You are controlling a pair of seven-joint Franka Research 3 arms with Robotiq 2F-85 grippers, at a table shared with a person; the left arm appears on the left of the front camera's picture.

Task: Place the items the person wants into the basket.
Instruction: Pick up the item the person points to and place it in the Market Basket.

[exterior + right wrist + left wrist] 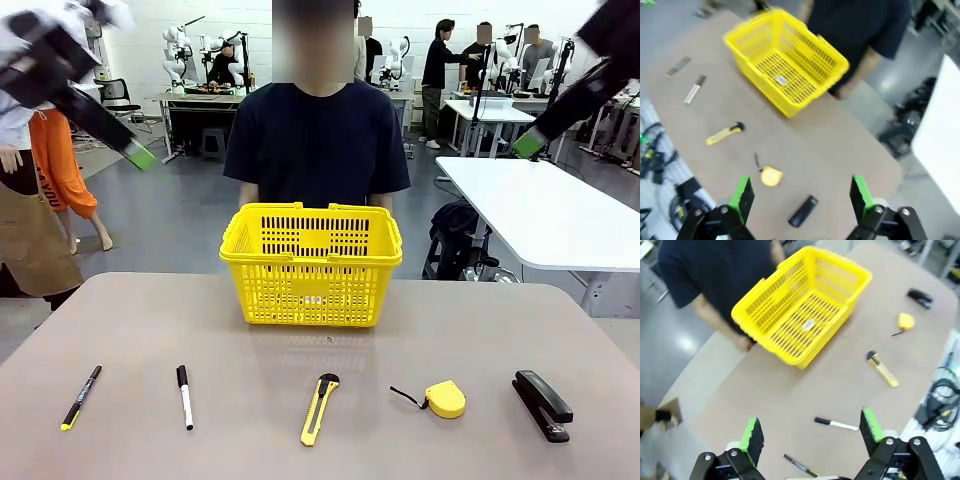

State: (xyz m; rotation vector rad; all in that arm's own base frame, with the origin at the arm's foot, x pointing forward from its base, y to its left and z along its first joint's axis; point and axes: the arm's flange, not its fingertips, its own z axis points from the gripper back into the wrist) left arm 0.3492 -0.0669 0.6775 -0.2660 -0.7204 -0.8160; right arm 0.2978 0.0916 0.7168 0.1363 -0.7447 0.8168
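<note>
Yellow basket (pixel 311 265) upright — pen (pixel 80 397), marker (pixel 185 396), knife (pixel 319 409) flat, apart nearby

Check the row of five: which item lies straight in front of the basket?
The yellow-and-black utility knife, mid-row, in line with the basket; black pen and white marker lie left of it, tape measure and stapler right.

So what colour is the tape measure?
Yellow. The tape measure shows best in the front view.
</note>
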